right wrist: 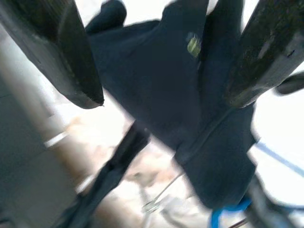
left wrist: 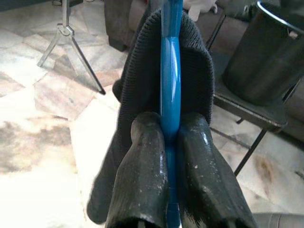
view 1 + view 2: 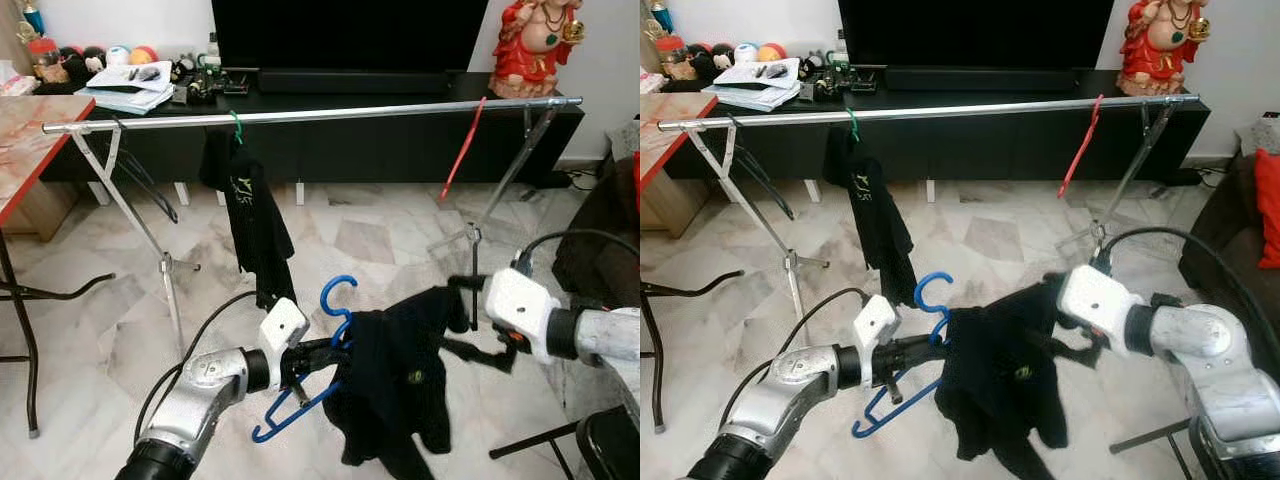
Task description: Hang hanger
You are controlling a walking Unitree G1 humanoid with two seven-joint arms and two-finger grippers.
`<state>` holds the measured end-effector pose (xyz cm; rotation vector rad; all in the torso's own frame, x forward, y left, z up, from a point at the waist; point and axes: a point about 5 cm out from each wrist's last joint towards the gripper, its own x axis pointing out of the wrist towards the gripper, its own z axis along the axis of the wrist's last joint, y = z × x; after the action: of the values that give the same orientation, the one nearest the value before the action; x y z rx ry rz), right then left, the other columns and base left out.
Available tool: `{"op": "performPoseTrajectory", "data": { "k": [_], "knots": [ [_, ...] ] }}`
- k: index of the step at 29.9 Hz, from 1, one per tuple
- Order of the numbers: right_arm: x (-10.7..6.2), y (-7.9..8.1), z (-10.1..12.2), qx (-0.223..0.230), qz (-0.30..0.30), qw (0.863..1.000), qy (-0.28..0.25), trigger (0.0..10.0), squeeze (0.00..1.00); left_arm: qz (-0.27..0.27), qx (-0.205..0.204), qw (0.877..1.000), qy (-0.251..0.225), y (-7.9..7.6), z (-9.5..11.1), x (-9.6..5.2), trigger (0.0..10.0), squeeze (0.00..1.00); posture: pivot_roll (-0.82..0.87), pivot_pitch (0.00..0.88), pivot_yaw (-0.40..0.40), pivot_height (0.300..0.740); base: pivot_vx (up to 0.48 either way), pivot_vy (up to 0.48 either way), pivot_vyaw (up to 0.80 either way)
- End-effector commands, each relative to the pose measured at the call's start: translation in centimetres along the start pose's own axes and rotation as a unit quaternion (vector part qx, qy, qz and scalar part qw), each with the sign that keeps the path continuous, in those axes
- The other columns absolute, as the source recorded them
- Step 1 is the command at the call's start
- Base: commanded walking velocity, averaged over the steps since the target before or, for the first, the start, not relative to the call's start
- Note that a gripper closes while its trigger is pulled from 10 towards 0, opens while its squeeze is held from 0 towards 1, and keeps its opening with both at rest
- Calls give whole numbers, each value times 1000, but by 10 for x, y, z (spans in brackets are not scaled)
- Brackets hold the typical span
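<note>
Above the marble floor (image 3: 380,240), the left pincer (image 3: 318,352) clamped the hanger (image 3: 300,400), hook up, long axis slanting; the right pincer (image 3: 478,315) gaped beside the garment (image 3: 400,390).

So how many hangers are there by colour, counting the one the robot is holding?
Blue hanger, held in the left gripper with a black garment on it: 1
Green hanger on the rail, carrying black clothing: 1
Red hanger on the rail, bare: 1
Black hanger on the rail, bare: 1
Total: 4

Marble-tiled floor (image 3: 380,240), long black TV cabinet (image 3: 400,140) against a white wall (image 3: 120,20), red-edged table (image 3: 20,150) at left.
</note>
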<state>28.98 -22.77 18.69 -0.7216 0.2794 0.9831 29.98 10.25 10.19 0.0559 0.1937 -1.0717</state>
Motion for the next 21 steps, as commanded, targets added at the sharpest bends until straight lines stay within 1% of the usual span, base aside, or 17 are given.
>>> {"op": "performPoseTrajectory", "data": {
  "k": [1,4,5,6,8,9,12,16,20,21],
  "knots": [
    [0,0,5,-10,44,999,-17,10000,0,-22,42,999,-6,-3,12,-1,10000,0,-154,83,-22,740,0,0,0],
    [1,2,6,-10,62,998,-25,10000,0,-29,46,999,-1,-4,12,-2,10000,0,-152,79,-19,740,0,0,0],
    [6,5,4,-19,82,996,-30,10000,0,-41,56,998,-1,-6,14,-2,10000,0,-150,76,-19,740,0,0,0],
    [8,6,4,-25,88,995,-32,10000,0,-47,59,997,0,-7,15,-2,10000,0,-148,73,-16,740,0,0,0],
    [16,6,4,-37,85,995,-41,10000,0,-61,62,996,5,-10,16,-1,10000,0,-148,67,-12,740,0,0,0],
    [25,6,6,-52,84,994,-52,10000,0,-80,68,994,15,-13,16,-1,10000,0,-149,66,-12,740,0,0,0],
    [36,10,8,-86,104,989,-64,10000,0,-99,79,992,28,-17,16,-1,10000,0,-146,55,-11,740,0,0,0],
    [44,11,12,-107,113,985,-81,10000,0,-104,87,990,35,-17,16,-1,10000,0,-141,43,-10,740,0,0,0],
    [46,14,11,-116,128,982,-79,10000,0,-106,88,990,35,-18,18,0,10000,0,-140,40,-11,740,0,0,0],
    [48,16,7,-120,143,980,-74,10000,0,-110,91,989,36,-19,19,0,10000,0,-139,39,-11,740,0,0,0]
  ]
}}
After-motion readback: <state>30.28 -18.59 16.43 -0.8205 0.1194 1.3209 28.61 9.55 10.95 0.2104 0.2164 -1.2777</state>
